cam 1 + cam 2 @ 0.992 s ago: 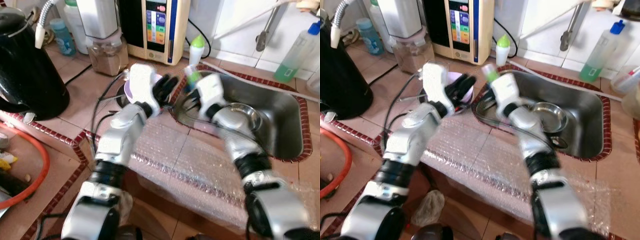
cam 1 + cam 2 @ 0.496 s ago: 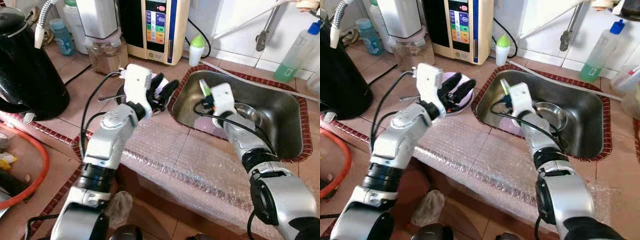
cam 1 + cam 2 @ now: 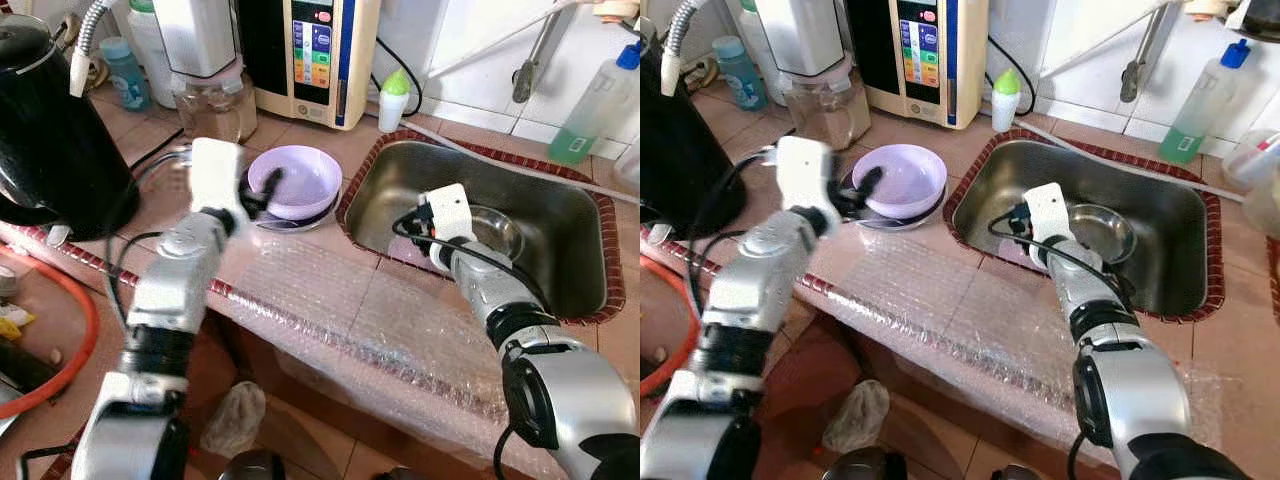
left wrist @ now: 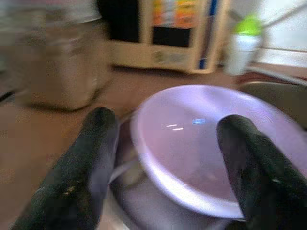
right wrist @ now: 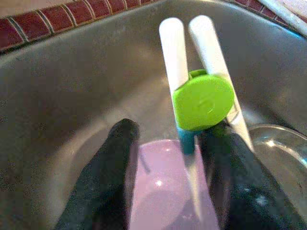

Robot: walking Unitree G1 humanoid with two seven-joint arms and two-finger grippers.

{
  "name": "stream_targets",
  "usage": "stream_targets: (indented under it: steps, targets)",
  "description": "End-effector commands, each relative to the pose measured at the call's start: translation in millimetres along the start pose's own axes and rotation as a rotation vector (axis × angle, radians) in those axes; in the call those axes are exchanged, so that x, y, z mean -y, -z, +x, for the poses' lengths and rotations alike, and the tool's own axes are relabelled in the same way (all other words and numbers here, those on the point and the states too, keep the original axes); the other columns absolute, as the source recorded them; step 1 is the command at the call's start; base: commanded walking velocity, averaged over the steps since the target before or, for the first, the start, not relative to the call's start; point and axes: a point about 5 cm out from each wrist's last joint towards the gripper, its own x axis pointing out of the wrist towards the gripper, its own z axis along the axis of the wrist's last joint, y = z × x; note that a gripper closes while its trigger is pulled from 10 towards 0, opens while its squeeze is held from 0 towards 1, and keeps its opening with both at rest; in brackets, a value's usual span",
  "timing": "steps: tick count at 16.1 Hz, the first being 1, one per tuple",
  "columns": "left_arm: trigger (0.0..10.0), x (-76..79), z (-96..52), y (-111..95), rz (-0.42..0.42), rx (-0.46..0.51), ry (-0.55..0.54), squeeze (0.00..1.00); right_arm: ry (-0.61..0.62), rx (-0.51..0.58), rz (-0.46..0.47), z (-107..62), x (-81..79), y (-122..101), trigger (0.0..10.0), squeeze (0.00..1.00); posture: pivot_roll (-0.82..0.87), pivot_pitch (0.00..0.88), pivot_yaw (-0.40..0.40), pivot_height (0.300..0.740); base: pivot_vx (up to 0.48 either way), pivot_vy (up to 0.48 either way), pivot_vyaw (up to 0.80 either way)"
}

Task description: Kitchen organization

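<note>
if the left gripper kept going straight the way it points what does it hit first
Probably the purple bowl: the open left gripper points at its near rim, with its fingers either side of it, though blur leaves depth uncertain.

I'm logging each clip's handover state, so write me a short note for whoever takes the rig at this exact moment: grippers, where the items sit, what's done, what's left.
Left gripper: open, at the near rim of the lilac bowl on the counter left of the sink, gripping nothing.
Right gripper: down inside the sink, with white tongs with a green hinge between its fingers; whether they are truly gripped is unclear. A lilac dish lies on the sink floor under it, and a steel bowl sits beside it.
Done: nothing confirmed.
Left: likely placing the tongs and dealing with the bowls; the goal is not stated.
</note>
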Motion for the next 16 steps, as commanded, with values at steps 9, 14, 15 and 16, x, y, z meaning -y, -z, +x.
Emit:
stream_targets:
  steps: [9,14,15,16]
  targets:
    - [10.0,-23.9,17.4,-2,-0.059,-0.08,-0.084,1.0,-0.039,-0.114,-0.136,-9.0,14.8,18,10.0,1.0,0.01,0.016,0.045,0.74,0.0,0.0,0.0]
    - [10.0,-21.1,21.7,4,-0.07,-0.121,-0.056,1.0,-0.11,-0.095,-0.245,-7.8,10.3,10,10.0,1.0,-0.01,0.008,0.059,0.74,0.0,0.0,0.0]
    - [10.0,-19.8,22.5,4,-0.074,-0.126,-0.048,1.0,-0.083,-0.077,-0.268,-7.6,12.9,6,10.0,1.0,-0.01,0.008,0.059,0.74,0.0,0.0,0.0]
    - [10.0,-18.9,23.2,5,-0.077,-0.13,-0.035,0.69,-0.099,-0.075,-0.233,-7.3,11.6,5,10.0,1.0,-0.01,0.009,0.057,0.74,0.0,0.0,0.0]
